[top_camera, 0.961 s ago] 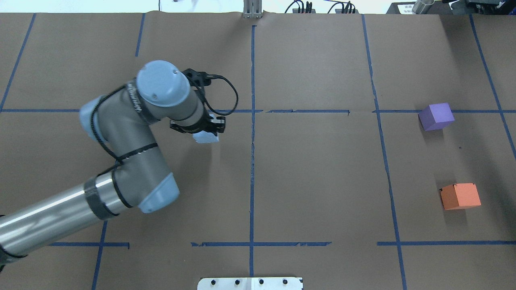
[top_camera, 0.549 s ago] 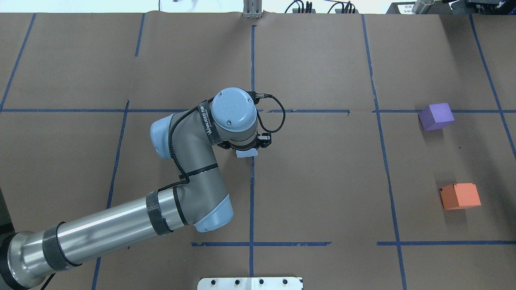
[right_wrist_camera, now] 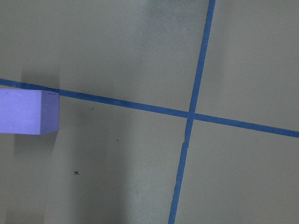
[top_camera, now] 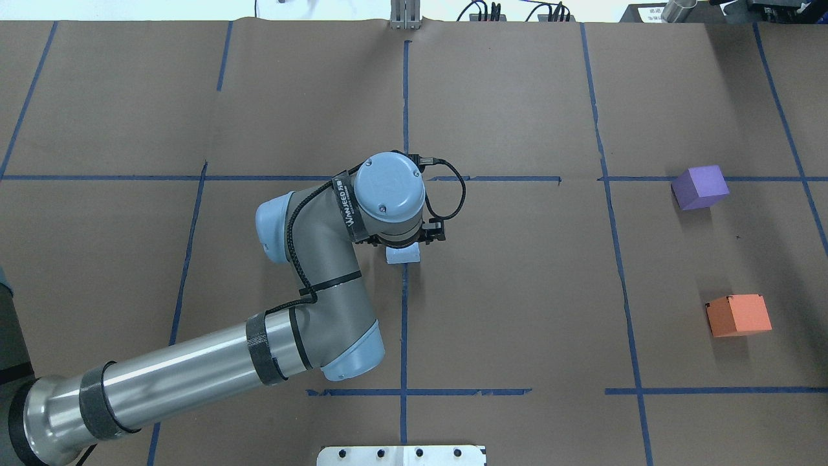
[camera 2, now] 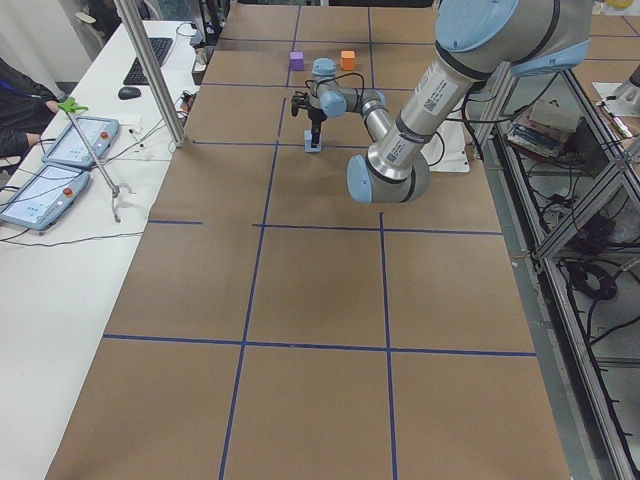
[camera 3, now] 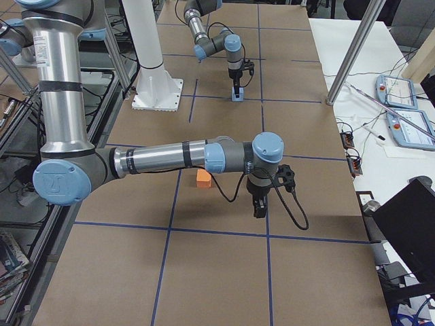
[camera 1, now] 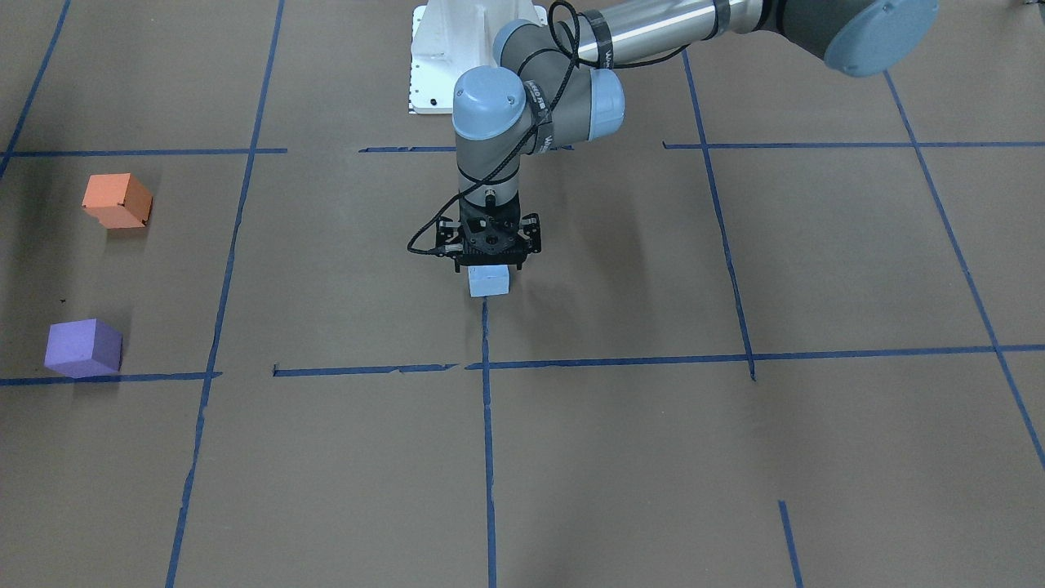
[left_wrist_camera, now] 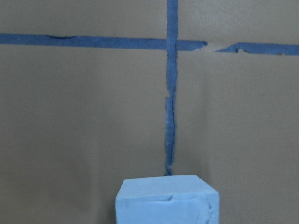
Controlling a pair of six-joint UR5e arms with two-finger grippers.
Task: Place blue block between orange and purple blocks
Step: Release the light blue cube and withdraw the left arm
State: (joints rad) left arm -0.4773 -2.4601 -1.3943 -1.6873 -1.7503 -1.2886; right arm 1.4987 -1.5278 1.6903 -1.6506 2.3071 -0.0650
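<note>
Brown paper covers the table (top_camera: 517, 291), and blue tape lines (top_camera: 404, 323) cut it into big squares. Near the middle of the table, the left arm points its claw straight down. The left gripper (camera 1: 488, 266) is opening around the top part of the blue block (camera 1: 489, 282), and the bottom part of the block sticks out under the claw. The block is right at the middle tape line, just a little way from where that line meets a cross line. It is low down, but I cannot tell if it touches the paper. The left wrist camera shows the pale blue block at the bottom of its picture, with the tape cross on the paper in front of it. The purple block (top_camera: 700, 186) and the orange block (top_camera: 739, 315) sit far off on the robot's right side, well apart from the blue block. Those two are in the same big square, with the purple one farther from the robot and the orange one closer to it. The right gripper (camera 3: 259, 209) points down just beside the orange block, seen only from the side, so I cannot tell if that claw is loose or squeezed.
</note>
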